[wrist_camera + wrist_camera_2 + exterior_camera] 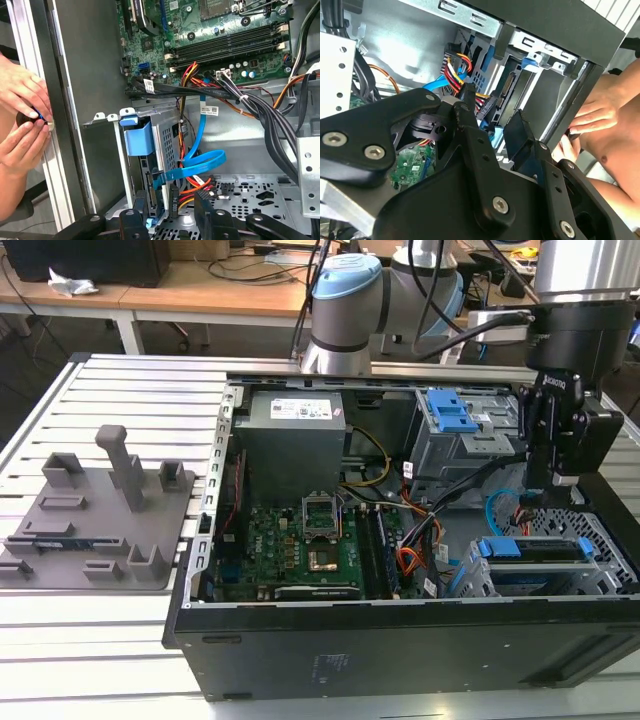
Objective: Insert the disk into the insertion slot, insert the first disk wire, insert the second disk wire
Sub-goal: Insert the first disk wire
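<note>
The disk [137, 139] sits inside the small cage [167, 142], its blue frame showing at the cage's open end, so the slot step looks done. The gripper [171, 205] hangs right behind the cage with its jaws apart. The power plug [487, 105], with its red, yellow and orange wires, lies between the fingers [520, 137] — not clamped, as far as I can judge. The blue cable [200, 165] also loops just behind the cage, and its flat end reaches the back of the disk. I cannot tell whether either plug is fully home. The main hazard is that tangle: the blue loop lies close to the fingers, and a closing or travelling finger could hook it and drag its end askew or off the disk. If the jaws close on the wires and not on the plug body, the plug may twist and meet the disk's socket crooked, which could bend or jam it. A person's hands [22, 100] are busy at the outer side of the case wall [85, 75] beside the cage — a nudge there could shift the case, and the cage with it, under the arm. The hands also look near enough to the arm's reach to be a worry.
</note>
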You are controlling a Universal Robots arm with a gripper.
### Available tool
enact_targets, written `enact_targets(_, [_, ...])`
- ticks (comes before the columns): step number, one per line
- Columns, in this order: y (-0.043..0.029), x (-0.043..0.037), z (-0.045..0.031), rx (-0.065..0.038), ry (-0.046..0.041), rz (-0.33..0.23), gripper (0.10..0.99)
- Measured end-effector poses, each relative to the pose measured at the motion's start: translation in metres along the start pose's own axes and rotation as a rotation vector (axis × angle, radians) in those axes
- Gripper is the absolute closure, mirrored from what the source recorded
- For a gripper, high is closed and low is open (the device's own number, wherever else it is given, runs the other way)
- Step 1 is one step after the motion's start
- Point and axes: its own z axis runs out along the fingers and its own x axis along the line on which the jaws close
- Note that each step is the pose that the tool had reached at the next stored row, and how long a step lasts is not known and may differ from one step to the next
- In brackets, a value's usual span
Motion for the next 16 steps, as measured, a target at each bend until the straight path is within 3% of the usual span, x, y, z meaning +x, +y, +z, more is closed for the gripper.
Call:
enact_targets(5, [0.0015,-0.0046,0.001,0.001,0.0035,0.0,0.584])
enact_targets(16, [0.0019,-0.0065,0.0012,0.0,0.0071,-0.004,0.584])
